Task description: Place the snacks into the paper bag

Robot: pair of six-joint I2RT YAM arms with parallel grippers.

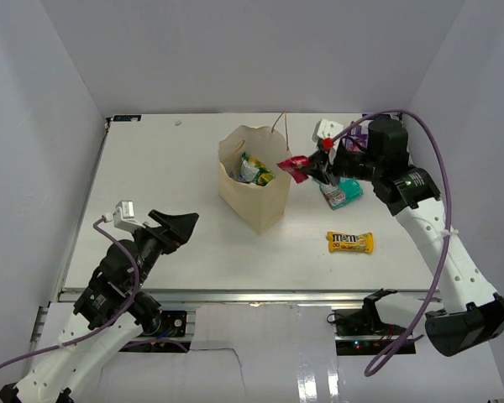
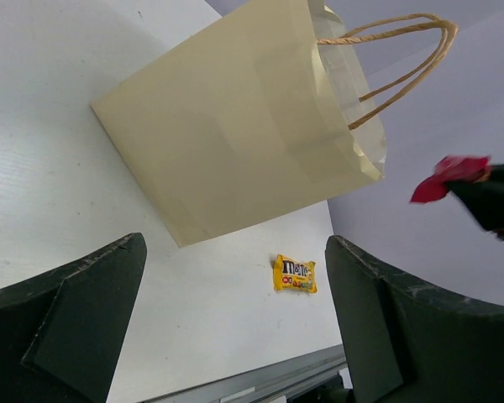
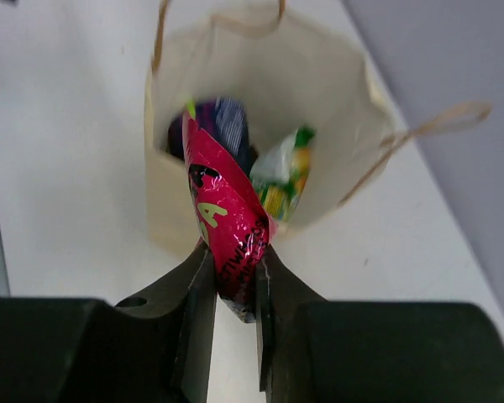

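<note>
- My right tool pinches the red packet — its wrist view shows a blue packet and a green packet inside the paper bag.
- My left tool gapes wide, empty.
- From above, the red packet hangs at the bag's right rim — the yellow packet lies apart on open surface.

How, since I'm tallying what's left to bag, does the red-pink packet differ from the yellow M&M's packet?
The red-pink packet is pinched in the right gripper, lifted beside the rim of the paper bag; the M&M's packet lies untouched on the table. The red-pink packet is creased, the M&M's packet flat, label up. Both are small, glossy and outside the bag.
</note>
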